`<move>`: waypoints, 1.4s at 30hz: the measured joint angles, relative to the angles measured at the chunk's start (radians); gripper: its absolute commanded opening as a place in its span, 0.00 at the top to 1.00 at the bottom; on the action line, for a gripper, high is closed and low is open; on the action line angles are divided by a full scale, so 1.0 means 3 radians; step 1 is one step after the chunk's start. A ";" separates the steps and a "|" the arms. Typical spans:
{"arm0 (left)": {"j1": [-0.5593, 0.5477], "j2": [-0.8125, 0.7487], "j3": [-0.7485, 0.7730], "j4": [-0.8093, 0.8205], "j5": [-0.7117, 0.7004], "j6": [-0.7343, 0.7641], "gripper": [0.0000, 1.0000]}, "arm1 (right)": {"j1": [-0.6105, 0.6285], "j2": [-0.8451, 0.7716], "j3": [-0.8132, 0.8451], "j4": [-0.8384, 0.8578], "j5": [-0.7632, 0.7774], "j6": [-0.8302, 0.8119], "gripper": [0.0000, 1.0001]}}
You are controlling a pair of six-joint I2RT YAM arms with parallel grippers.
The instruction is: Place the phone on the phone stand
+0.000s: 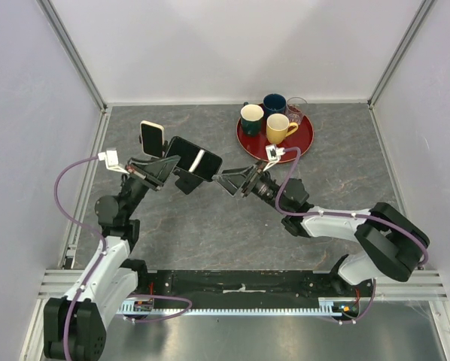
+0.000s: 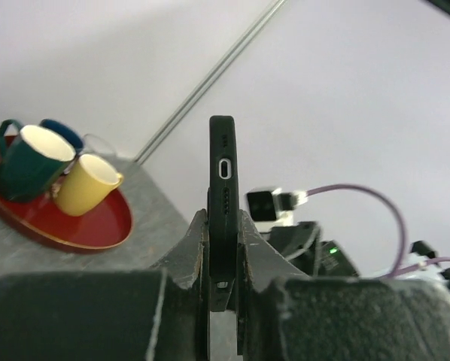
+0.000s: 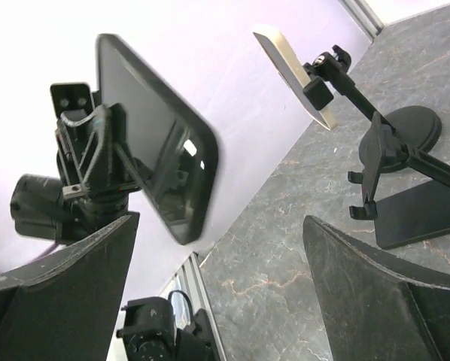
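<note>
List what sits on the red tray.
A green mug, navy mug, yellow mug and clear glass. The right wrist camera hides some near rim of the red tray.

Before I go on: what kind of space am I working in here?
Most likely a lab test cell, not a home: plain pale walls set in aluminium framing, a grey tabletop with a rail at its near edge, and staged props such as a tray of mugs.

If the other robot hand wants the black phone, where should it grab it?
It should pinch the free end of the black phone, the part sticking out past the left gripper, which clamps the other end. The right gripper is probably best coming from its own side and closing its open fingers on the two flat faces, since the phone is thin.
</note>
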 measured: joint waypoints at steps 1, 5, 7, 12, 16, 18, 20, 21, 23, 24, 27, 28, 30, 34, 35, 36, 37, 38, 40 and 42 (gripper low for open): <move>0.0000 -0.0031 -0.0045 0.0123 -0.0031 -0.0088 0.98 | 0.0013 0.0034 -0.0066 0.0120 0.0080 0.0061 0.02; 0.0000 -0.0116 -0.0261 0.0459 -0.0214 -0.0393 0.98 | 0.0062 0.0116 -0.0127 0.0362 0.0215 0.0217 0.03; 0.0000 -0.0136 -0.0328 0.0501 -0.0292 -0.0491 0.98 | 0.0112 0.0116 -0.0127 0.0465 0.0272 0.0267 0.07; 0.0000 -0.0202 -0.0397 0.0543 -0.0478 -0.0687 0.98 | 0.0234 0.0182 -0.0116 0.0622 0.0357 0.0421 0.30; -0.0013 -0.0282 -0.0432 0.0554 -0.0607 -0.0765 0.98 | 0.0277 0.0446 -0.0048 0.0699 0.0370 0.0669 0.34; -0.0011 -0.0319 -0.0493 0.0519 -0.0679 -0.0767 0.98 | 0.0298 0.0538 -0.0018 0.0745 0.0390 0.0769 0.35; -0.0011 -0.0350 -0.0558 0.0491 -0.0757 -0.0783 0.98 | 0.0320 0.0594 0.0009 0.0755 0.0418 0.0825 0.36; -0.0013 -0.0364 -0.0576 0.0487 -0.0779 -0.0788 0.98 | 0.0337 0.0613 0.0023 0.0754 0.0437 0.0846 0.35; -0.0013 -0.0398 -0.0610 0.0483 -0.0818 -0.0814 0.98 | 0.0376 0.0628 0.0041 0.0754 0.0478 0.0861 0.34; -0.0014 -0.0411 -0.0621 0.0486 -0.0832 -0.0832 0.98 | 0.0393 0.0629 0.0051 0.0754 0.0501 0.0865 0.34; -0.0020 -0.0439 -0.0638 0.0498 -0.0870 -0.0877 0.98 | 0.0431 0.0640 0.0094 0.0754 0.0540 0.0866 0.35; -0.0023 -0.0444 -0.0641 0.0498 -0.0880 -0.0891 0.98 | 0.0444 0.0641 0.0102 0.0754 0.0562 0.0866 0.36; -0.0028 -0.0455 -0.0649 0.0501 -0.0894 -0.0912 0.98 | 0.0467 0.0643 0.0125 0.0754 0.0607 0.0870 0.42; -0.0034 -0.0502 -0.0694 0.0523 -0.0971 -0.0947 0.98 | 0.0509 0.0687 0.0242 0.0753 0.0683 0.0905 0.43; -0.0036 -0.0515 -0.0706 0.0526 -0.0975 -0.0954 0.98 | 0.0514 0.0707 0.0280 0.0753 0.0694 0.0913 0.43; -0.0038 -0.0529 -0.0713 0.0526 -0.0975 -0.0961 0.98 | 0.0516 0.0731 0.0322 0.0748 0.0704 0.0924 0.43; -0.0046 -0.0539 -0.0718 0.0534 -0.0982 -0.0961 0.98 | 0.0516 0.0750 0.0354 0.0749 0.0713 0.0941 0.42; -0.0047 -0.0542 -0.0721 0.0539 -0.0987 -0.0961 0.98 | 0.0518 0.0763 0.0376 0.0748 0.0718 0.0956 0.42; -0.0047 -0.0542 -0.0725 0.0547 -0.0998 -0.0963 0.98 | 0.0524 0.0777 0.0403 0.0741 0.0740 0.0997 0.43; -0.0050 -0.0546 -0.0739 0.0563 -0.1002 -0.0968 0.98 | 0.0529 0.0801 0.0431 0.0743 0.0767 0.1038 0.46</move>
